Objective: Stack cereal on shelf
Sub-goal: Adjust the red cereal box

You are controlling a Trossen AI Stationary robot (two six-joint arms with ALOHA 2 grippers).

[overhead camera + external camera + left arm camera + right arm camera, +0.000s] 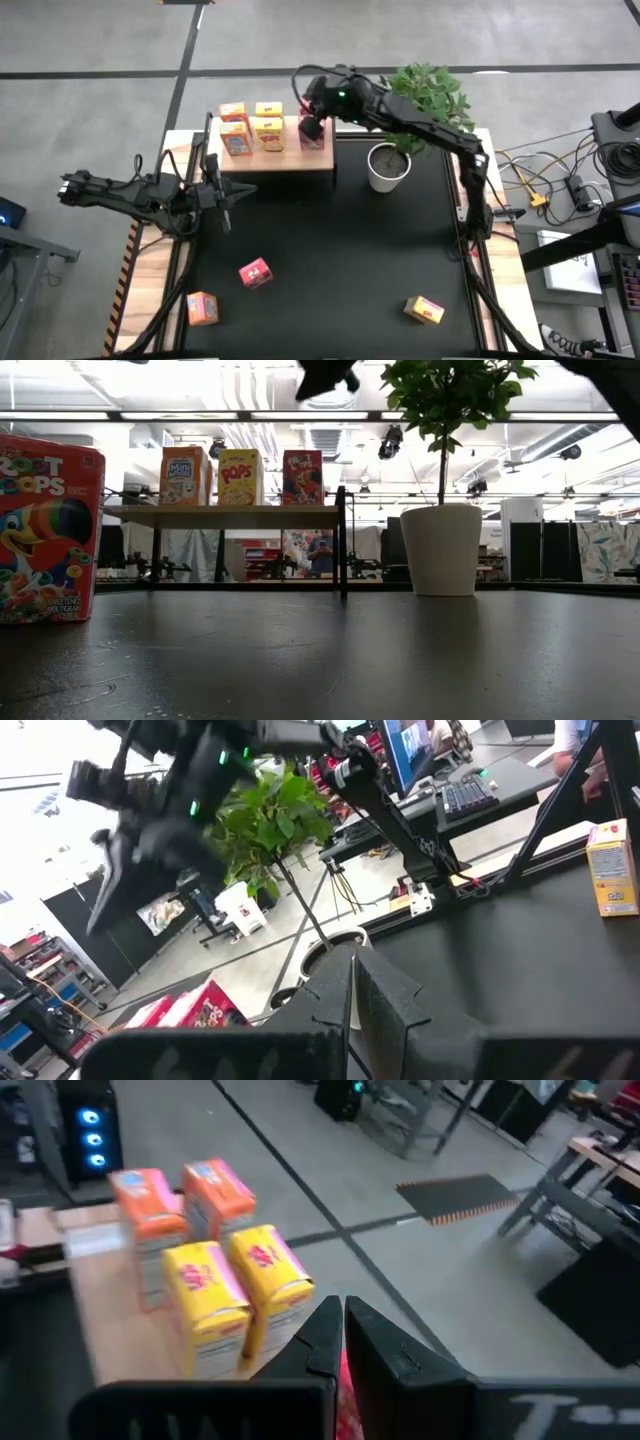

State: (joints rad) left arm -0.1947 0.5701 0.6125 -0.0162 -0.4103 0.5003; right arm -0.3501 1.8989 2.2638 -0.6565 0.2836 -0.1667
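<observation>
The right tool (312,127) is held clenched and empty above the red box (316,138) on the shelf (275,160), beside two orange and two yellow boxes. That placement seems finished. Next, a box on the desk (330,250) must be fetched, perhaps the red one (255,272).
</observation>
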